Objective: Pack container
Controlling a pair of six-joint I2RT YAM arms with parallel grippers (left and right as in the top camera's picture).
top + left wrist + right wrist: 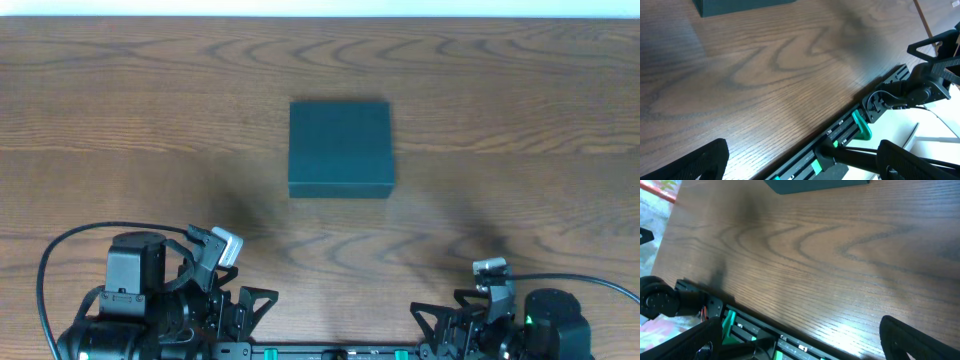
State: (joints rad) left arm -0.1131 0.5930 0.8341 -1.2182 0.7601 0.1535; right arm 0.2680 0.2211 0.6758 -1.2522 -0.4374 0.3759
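Note:
The container is a dark teal-green square box, lid closed, standing at the middle of the wooden table. Its near edge shows at the top of the left wrist view and of the right wrist view. My left gripper is open and empty, low over the table's front edge at the left, far from the box. My right gripper is open and empty at the front right, also far from the box. No snack packets show in any view.
A black rail with green clamps runs along the table's front edge between the two arm bases. The left arm base and right arm base sit at the front corners with cables looping out.

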